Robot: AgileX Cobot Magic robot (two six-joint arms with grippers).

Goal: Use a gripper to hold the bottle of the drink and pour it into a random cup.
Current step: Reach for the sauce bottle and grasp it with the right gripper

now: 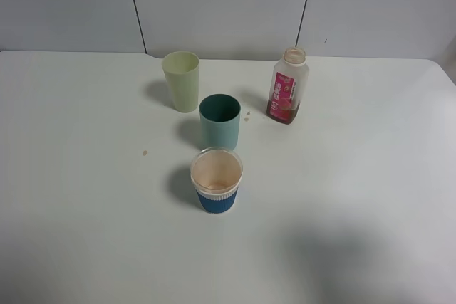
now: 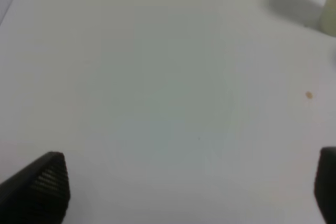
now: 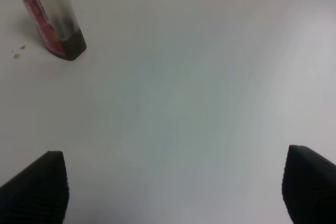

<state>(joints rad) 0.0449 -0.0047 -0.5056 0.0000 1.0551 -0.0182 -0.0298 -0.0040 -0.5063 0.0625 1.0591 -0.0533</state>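
Observation:
The bottle of the drink [image 1: 288, 86] stands upright and capless at the back right of the white table, with a pink-red label and a little dark liquid at its bottom. It also shows in the right wrist view [image 3: 50, 17]. The dark teal-green cup [image 1: 219, 121] stands upright near the middle, left of the bottle. Neither arm shows in the exterior view. My right gripper [image 3: 173, 184] is open and empty, well short of the bottle. My left gripper [image 2: 191, 187] is open and empty over bare table.
A pale yellow-green tumbler [image 1: 182, 80] stands behind the teal cup; its edge shows in the left wrist view [image 2: 329, 9]. A blue-sleeved clear cup [image 1: 216, 179] stands in front. Small brown specks [image 1: 145, 152] lie on the table [image 1: 370, 197].

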